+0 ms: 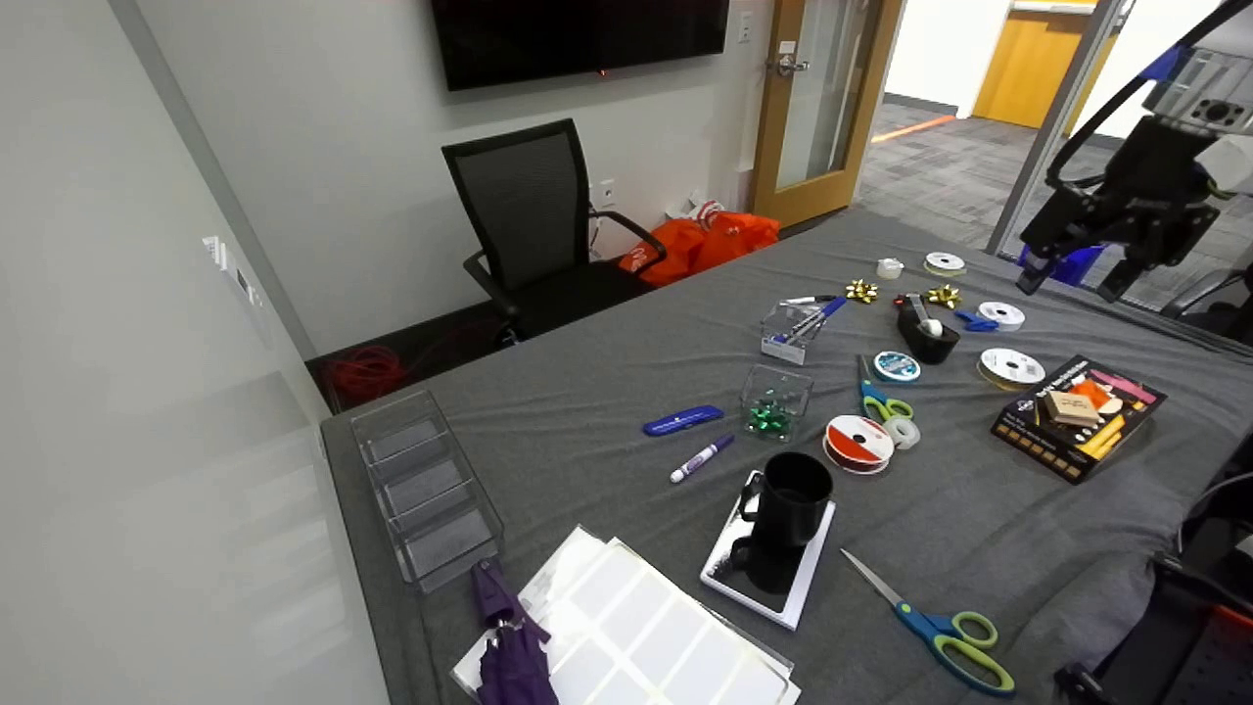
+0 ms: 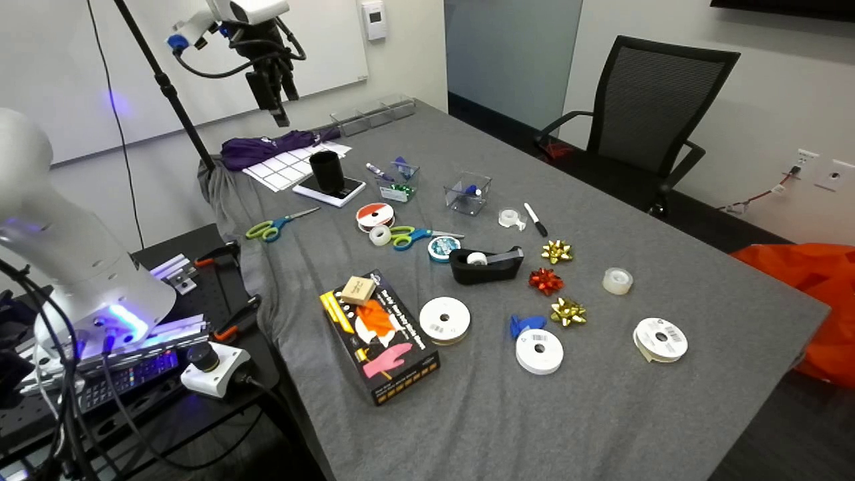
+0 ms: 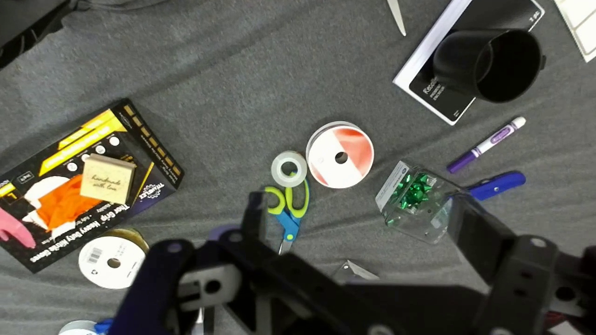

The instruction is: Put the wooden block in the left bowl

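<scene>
Positioning the end effector [image 1: 1073,282] over the wooden block [image 3: 107,180] appears to be the step in hand. The end effector hangs well above the surface [image 1: 558,441] with its fingers spread and nothing between them. The block lies flat, lettered face up, on top of the glove box [image 2: 384,337], nearer one end; in the wrist view it sits off to the side, outside the finger gap. Translate laterally until the block is centred between the fingers, then rotate until the pads run parallel to two opposite sides of it. Descend vertically. Stop before the fingertips bear on the glove box, since a box of this kind is likely to dent or slide under load. Close evenly; because the block is thin, a low grip should hold best. Raise it straight up before any sideways travel. Note that no bowl is visible: the likeliest substitutes are the bow container [image 3: 421,230], with a green bow [image 3: 414,190] inside, and the pen container [image 1: 783,349], with pens [image 1: 820,318] inside, both clear-walled. Which of the two counts as left cannot be told; confirm before transfer. On the way to the bow container, keep clear of the red-and-white ribbon spool [image 3: 341,156], which lies between it and the glove box. Lower the block within the chosen walls before release; transparent rims are easy to misjudge and may catch a fingertip or a block corner.
</scene>
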